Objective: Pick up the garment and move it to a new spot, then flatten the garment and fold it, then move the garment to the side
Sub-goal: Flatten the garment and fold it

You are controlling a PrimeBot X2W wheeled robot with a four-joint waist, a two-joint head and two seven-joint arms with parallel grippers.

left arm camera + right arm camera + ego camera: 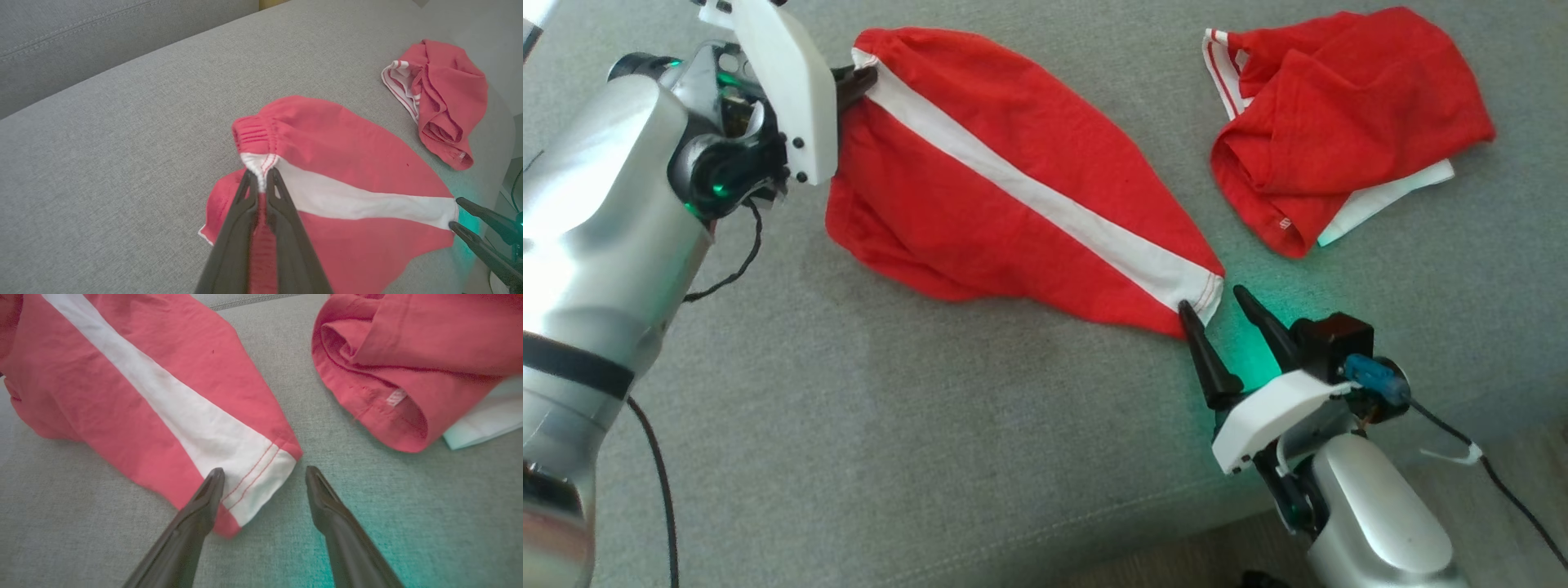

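Partly hidden, left fingers (859,80) clamp the garment (980,163); right fingers (1205,359) gape at its hem (1207,287).

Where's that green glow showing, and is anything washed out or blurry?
Head view: green light tints the cushion by the right arm's jaws; the silver left forearm is glared white. Left wrist view: the red shorts look paler, pinkish, and the near fingers are soft. Right wrist view: the same green tint at the bottom edge.
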